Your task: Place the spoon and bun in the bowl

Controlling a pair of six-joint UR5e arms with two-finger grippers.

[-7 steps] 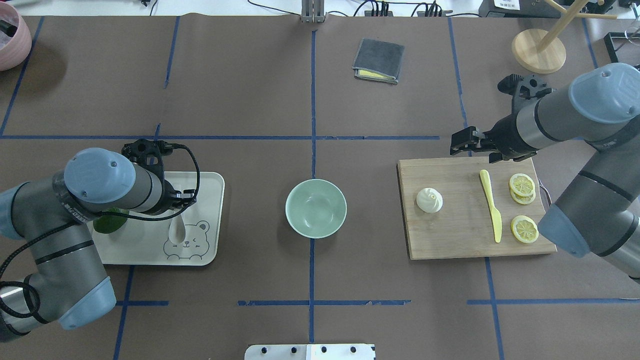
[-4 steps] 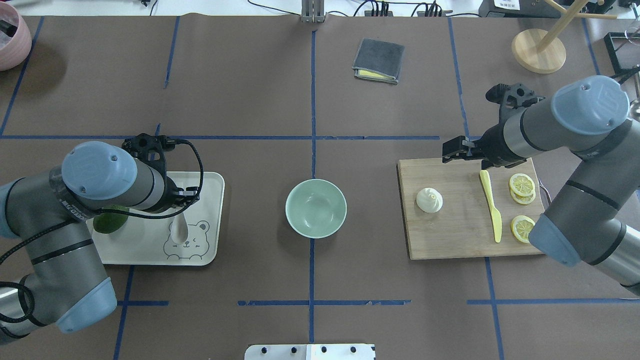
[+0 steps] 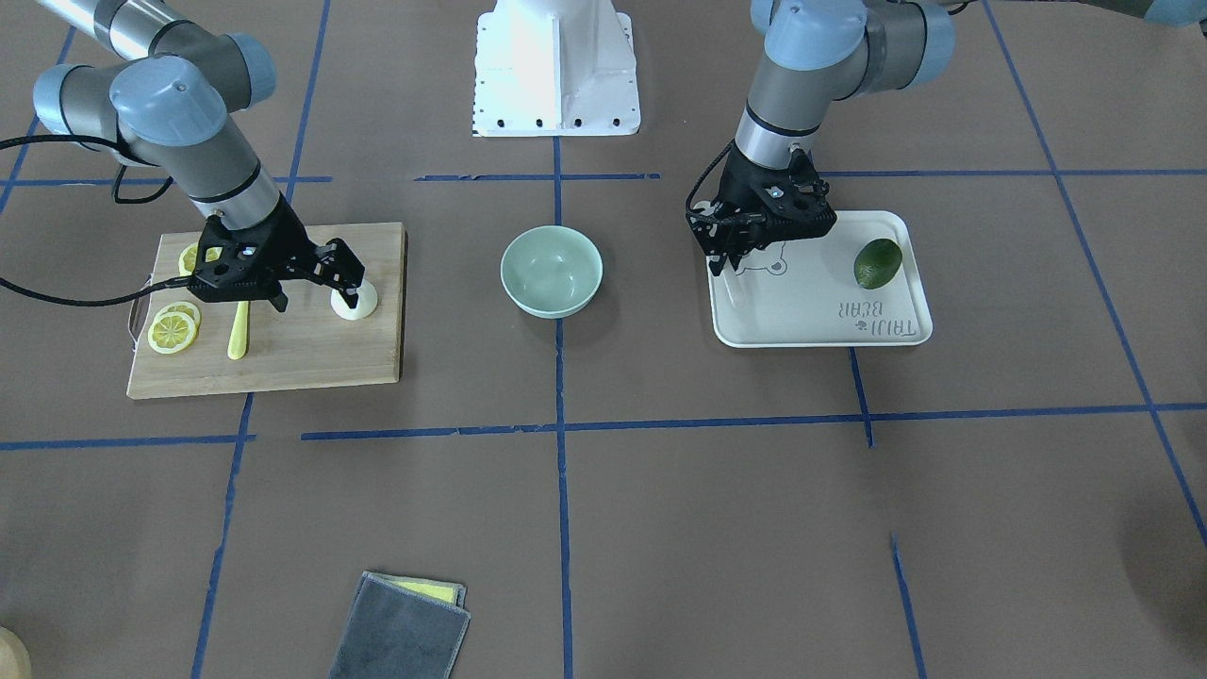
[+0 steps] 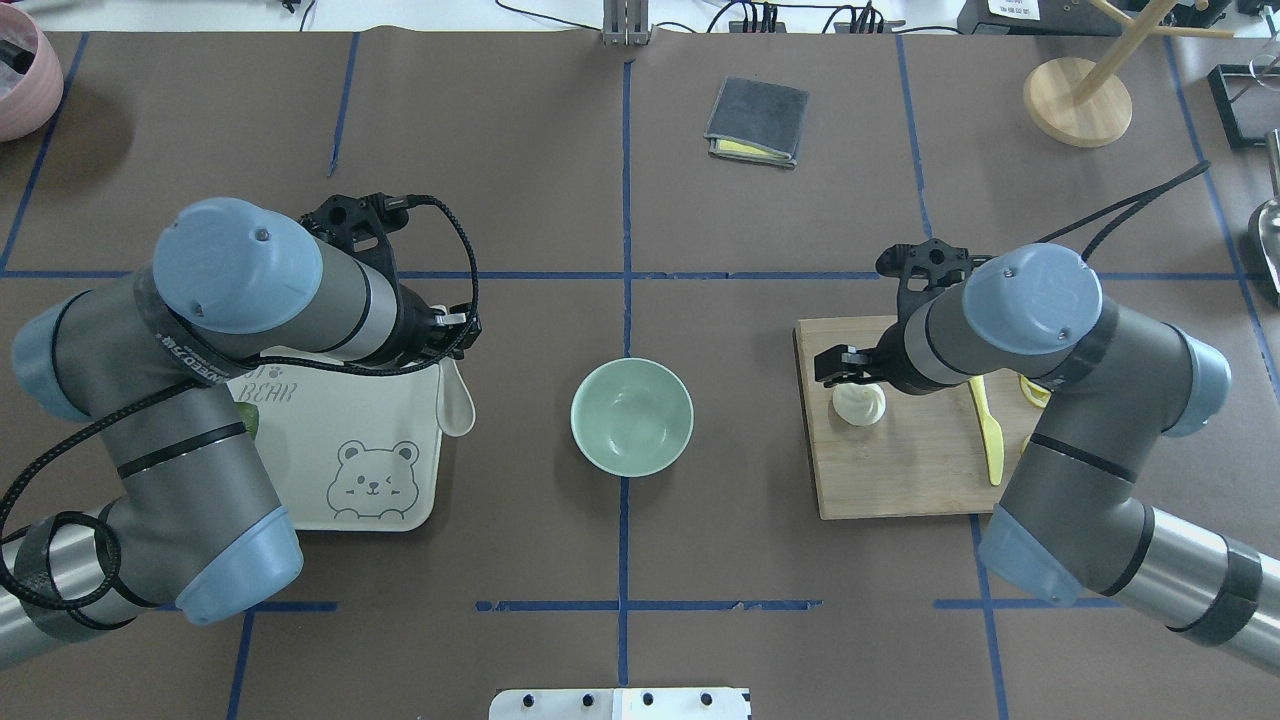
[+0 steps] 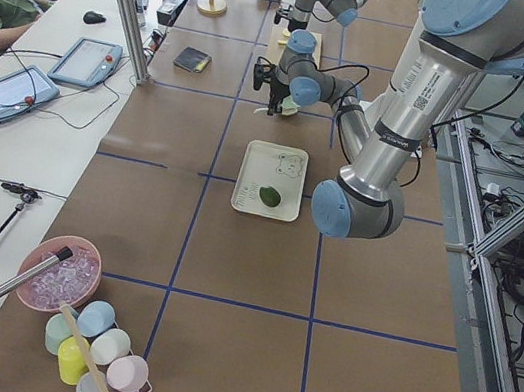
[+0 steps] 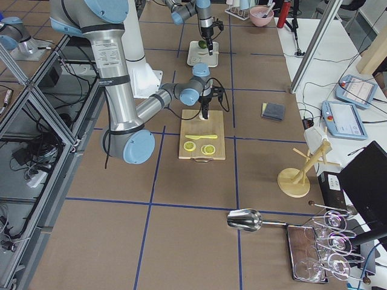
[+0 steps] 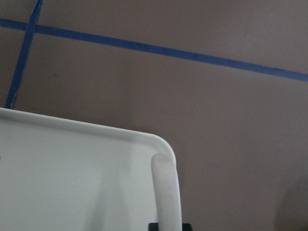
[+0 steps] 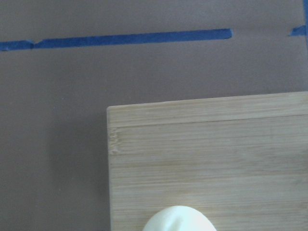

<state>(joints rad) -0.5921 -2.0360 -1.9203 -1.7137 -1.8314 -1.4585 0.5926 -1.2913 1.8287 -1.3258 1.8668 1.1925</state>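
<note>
Now the spoon [image 4: 458, 398] overhangs the tray [image 4: 432, 480] edge, apart from the bowl [image 4: 578, 415].

Overhead and front-facing cameras look down from opposite sides, both showing the bowl [image 4: 631, 416].

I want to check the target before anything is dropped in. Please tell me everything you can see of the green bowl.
The bowl is round, pale mint green, with smooth plain sides, glossy like glazed ceramic or plastic. It stands upright and empty on the brown table, over a blue tape line, between the tray and the cutting board. Only the table touches it.
</note>
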